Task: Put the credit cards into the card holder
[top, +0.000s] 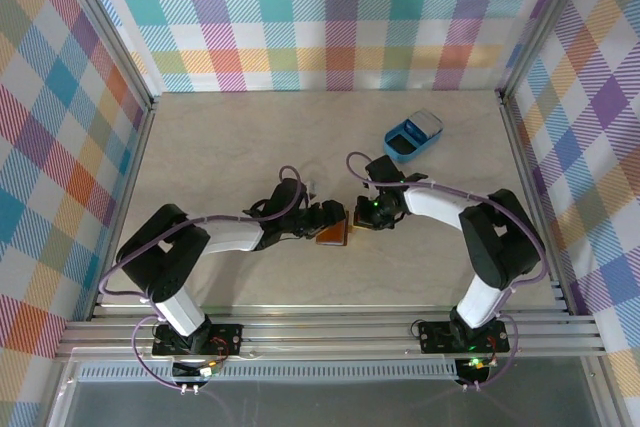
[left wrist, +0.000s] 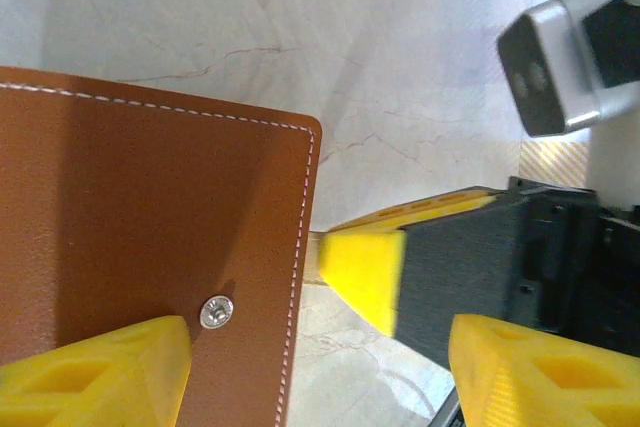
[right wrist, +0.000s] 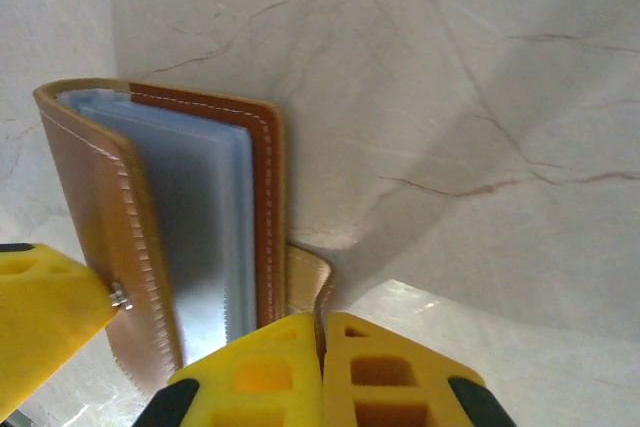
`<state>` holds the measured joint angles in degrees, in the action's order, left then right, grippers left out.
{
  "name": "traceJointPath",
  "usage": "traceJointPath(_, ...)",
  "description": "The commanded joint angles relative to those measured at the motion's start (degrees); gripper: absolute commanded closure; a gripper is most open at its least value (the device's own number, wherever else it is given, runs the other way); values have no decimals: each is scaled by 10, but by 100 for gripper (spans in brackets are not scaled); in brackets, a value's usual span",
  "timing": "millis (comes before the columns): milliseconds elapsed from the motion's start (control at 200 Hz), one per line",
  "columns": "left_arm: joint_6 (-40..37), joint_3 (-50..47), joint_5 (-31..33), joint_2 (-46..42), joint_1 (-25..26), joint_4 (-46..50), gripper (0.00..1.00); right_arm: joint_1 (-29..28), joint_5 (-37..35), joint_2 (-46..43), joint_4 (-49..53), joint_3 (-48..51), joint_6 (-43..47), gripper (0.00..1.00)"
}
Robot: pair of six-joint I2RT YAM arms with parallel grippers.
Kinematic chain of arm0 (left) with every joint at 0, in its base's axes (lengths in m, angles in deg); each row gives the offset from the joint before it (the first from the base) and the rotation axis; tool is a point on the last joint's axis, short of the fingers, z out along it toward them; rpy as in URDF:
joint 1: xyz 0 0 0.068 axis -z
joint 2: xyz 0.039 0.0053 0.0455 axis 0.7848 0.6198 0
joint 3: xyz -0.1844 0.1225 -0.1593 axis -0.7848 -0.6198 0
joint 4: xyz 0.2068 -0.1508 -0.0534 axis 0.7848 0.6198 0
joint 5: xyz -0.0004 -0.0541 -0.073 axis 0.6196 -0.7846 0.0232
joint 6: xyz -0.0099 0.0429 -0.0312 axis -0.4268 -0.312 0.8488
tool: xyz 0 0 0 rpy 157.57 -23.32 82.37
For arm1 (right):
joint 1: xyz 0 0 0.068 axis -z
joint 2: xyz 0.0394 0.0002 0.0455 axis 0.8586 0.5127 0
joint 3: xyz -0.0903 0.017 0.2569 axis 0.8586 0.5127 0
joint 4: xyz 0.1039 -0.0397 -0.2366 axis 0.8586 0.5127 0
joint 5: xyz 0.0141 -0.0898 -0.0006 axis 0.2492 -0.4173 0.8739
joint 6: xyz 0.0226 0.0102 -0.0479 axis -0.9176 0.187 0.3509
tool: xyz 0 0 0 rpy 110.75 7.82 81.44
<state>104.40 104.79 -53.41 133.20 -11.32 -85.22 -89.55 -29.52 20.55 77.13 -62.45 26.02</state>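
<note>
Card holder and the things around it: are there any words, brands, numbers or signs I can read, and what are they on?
None can be read.
Card holder: plain brown leather with white stitching and a bare metal snap, no brand stamp.
Its clear sleeves: no print.
Blue tray and its contents: too small in the top view to read.

The card holder [top: 333, 233] sits boxed between left gripper [top: 318, 222] and right gripper [top: 358, 217]; bare table [top: 230, 147] beyond, blue tray [top: 413, 137] well apart.

There is one card holder [top: 333, 233] and one blue tray [top: 413, 137].
</note>
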Motion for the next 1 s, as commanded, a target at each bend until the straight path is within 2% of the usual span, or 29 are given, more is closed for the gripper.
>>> traceJointPath(0, 14, -13, 18, 10, 2, -28, 31, 11, 13, -24, -4, 13, -5, 96)
traceJointPath(95, 12, -14, 21, 17, 3, -27, 31, 14, 16, -36, -5, 19, 2, 92)
traceJointPath(330, -2, -13, 33, 20, 3, -11, 31, 14, 38, -51, -11, 19, 6, 71)
traceJointPath(460, -4, -12, 32, 21, 3, -9, 32, 14, 38, -57, -8, 16, 6, 69)
traceJointPath(585, -3, -12, 30, 25, 3, -16, 33, 14, 35, -56, 0, 15, 6, 75)
traceJointPath(690, -4, -11, 31, 23, 3, -15, 35, 14, 34, -55, 2, 16, 7, 89)
traceJointPath(825, -6, -9, 29, 22, 3, -16, 36, 14, 40, -54, -1, 16, 14, 100)
traceJointPath(995, -37, 4, 40, -10, 2, 12, 36, 14, 28, -60, 12, 10, 28, 100)
